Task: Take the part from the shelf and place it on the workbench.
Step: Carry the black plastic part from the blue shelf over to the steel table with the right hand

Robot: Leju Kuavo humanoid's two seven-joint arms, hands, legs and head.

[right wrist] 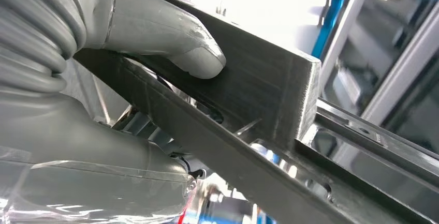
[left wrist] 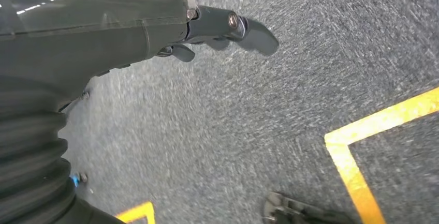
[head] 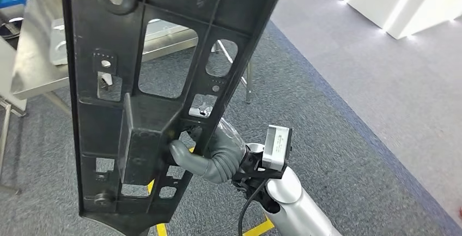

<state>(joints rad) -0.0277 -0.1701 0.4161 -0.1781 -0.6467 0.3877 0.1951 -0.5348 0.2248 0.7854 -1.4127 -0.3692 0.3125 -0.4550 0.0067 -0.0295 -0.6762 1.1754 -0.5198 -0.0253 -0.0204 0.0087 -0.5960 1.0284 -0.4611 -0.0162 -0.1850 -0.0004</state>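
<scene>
The right hand (head: 210,157) holds the part (head: 158,83), a long black plastic panel with cut-out windows, upright in the air; its thumb (right wrist: 176,40) presses a box-shaped boss and the fingers clamp behind. The part hangs above grey speckled carpet (head: 338,138) marked with yellow tape lines (left wrist: 357,136). A steel workbench (head: 38,56) stands beyond it, with a white lit wall base (head: 397,1) far off. The left hand (left wrist: 207,27) hangs over the carpet, fingers apart, holding nothing.
</scene>
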